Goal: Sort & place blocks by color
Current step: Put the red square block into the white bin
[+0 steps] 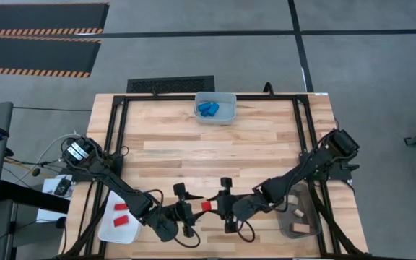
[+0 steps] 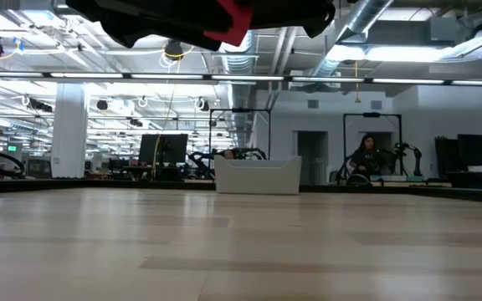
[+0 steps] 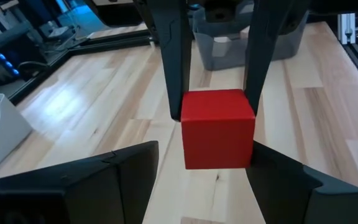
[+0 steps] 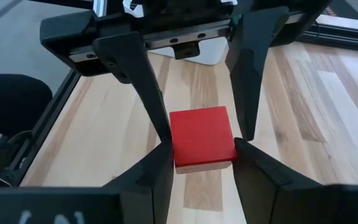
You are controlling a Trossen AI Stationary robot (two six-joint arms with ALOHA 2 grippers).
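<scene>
A red block hangs in the air between my two grippers near the table's near edge. It shows high above the tabletop in the low view. My right gripper reaches in from the right and is shut on it. My left gripper faces it from the left and is open. Its fingers stand on either side of the block, with a clear gap at one finger. My right gripper pinches the red block between its two fingers on two opposite side faces, at the block's end nearer that gripper. The fingers come slanting down from the table's right. The block is lifted clear of the table. My left gripper: one finger lies close against the block's side; whether it touches, I cannot tell.
A clear bin with blue blocks stands at the far edge, also in the low view. A white tray holding red blocks lies near left. A grey bin with tan blocks lies near right. Bare wood spans the middle.
</scene>
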